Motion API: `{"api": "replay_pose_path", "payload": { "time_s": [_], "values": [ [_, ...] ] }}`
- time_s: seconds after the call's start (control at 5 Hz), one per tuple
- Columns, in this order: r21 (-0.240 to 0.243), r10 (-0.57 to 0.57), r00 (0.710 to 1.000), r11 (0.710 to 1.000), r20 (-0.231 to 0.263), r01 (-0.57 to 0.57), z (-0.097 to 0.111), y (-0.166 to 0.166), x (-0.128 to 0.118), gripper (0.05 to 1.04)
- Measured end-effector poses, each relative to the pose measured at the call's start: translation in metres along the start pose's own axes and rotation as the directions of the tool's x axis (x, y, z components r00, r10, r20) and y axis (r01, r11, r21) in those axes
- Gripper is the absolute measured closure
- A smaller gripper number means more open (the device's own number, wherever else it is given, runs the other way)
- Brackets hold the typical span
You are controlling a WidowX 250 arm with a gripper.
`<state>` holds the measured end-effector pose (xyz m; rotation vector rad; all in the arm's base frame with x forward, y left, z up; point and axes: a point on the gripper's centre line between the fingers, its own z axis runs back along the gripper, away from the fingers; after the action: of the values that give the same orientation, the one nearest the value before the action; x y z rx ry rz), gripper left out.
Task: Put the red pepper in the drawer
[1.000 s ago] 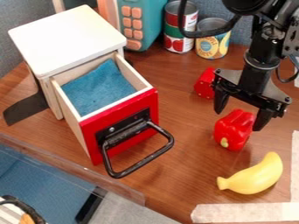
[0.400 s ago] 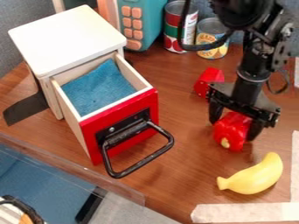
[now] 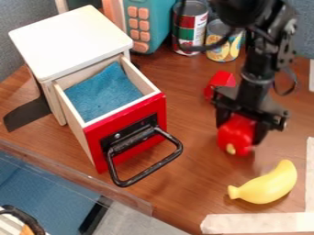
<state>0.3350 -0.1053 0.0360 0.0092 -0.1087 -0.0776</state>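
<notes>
On the right side of the camera view, we see the black gripper (image 3: 240, 134), which hangs down over the tabletop (image 3: 184, 199). Its two fingers are parted by about the width of the red pepper (image 3: 235, 141), and we see that they hold it from its two sides. The pepper is between the fingers, below the body of the gripper, and its pale stem end looks toward the camera side. We cannot tell if its underside touches the tabletop.

To the left of the gripper, and well apart from the pepper, we find the drawer (image 3: 97, 146). It is pulled out from the white-topped cabinet (image 3: 70, 41), and a blue cloth (image 3: 101, 94) lies inside. On its red front, we see a black handle (image 3: 147, 171). The pepper is outside the drawer, on the right of this handle.

Nearer to the camera than the pepper, we have a yellow banana (image 3: 266, 186), apart from the gripper. Behind the pepper, near the gripper, there is a smaller red object (image 3: 219, 83), and we cannot say exactly what it is. Farther back, we see two cans (image 3: 191, 32) side by side, and to their left stands a teal thing with orange buttons (image 3: 160, 23).
</notes>
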Motion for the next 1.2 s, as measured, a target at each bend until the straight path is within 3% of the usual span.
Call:
{"api": "replay_pose_path", "payload": {
  "time_s": [0.2, 0.6, 1.2],
  "values": [
    [-0.032, 0.000, 0.999, 0.999, 0.040, 0.001, 0.024, 0.007, -0.001, 0.285],
    [-0.107, 0.053, 0.994, 0.993, 0.092, -0.043, 0.052, 0.031, -0.011, 0.285],
    [-0.141, 0.204, 0.963, 0.973, 0.176, -0.180, 0.092, 0.102, -0.040, 0.285]
  ]
}}
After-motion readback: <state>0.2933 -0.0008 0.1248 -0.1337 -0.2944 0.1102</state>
